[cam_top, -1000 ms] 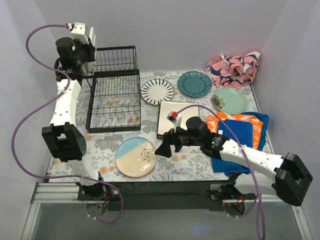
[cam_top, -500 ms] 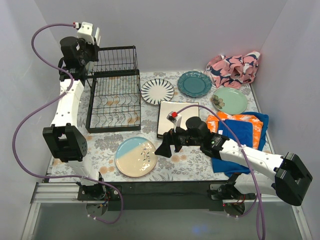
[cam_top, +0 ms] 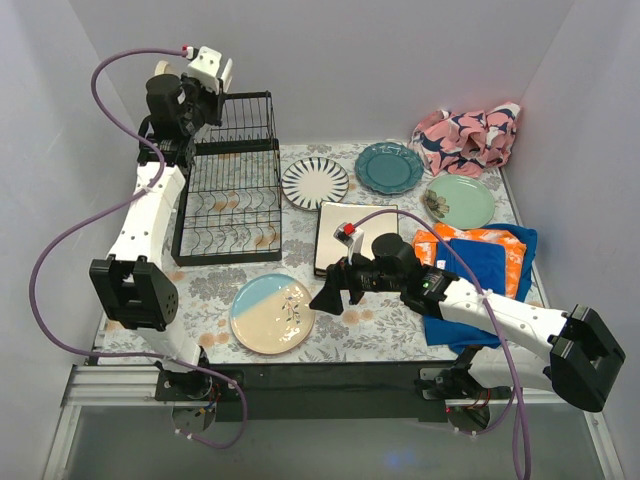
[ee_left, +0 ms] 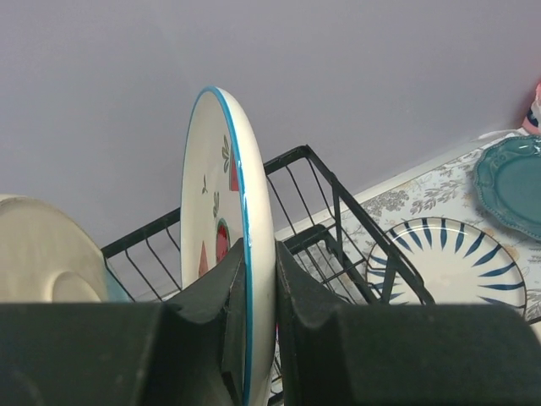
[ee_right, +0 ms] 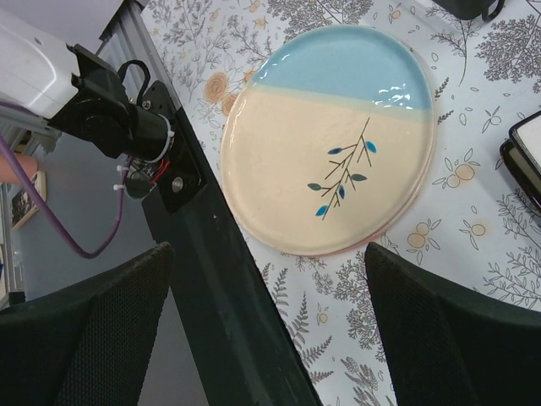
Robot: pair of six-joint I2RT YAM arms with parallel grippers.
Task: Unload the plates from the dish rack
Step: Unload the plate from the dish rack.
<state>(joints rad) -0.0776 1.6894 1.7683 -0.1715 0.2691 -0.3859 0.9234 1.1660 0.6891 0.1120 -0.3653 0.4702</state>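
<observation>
Overhead, wrist close-ups; striped plate [cam_top: 315, 183] shared

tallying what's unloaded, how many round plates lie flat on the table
4: black-striped white plate beside the black wire dish rack, teal plate far centre, pale green plate far right, blue-and-cream plate nearest. More may be hidden.

My pincer [ee_right: 268, 254] hangs wide open over the blue-and-cream plate [ee_right: 330, 139], which lies flat on the flower-printed surface [ee_right: 473, 254] with a leafy sprig painted at its middle. Just left of the plate runs the black edge rail [ee_right: 228, 321], with a black motor housing [ee_right: 127, 127] and a purple cable [ee_right: 80, 233] beside it.
</observation>
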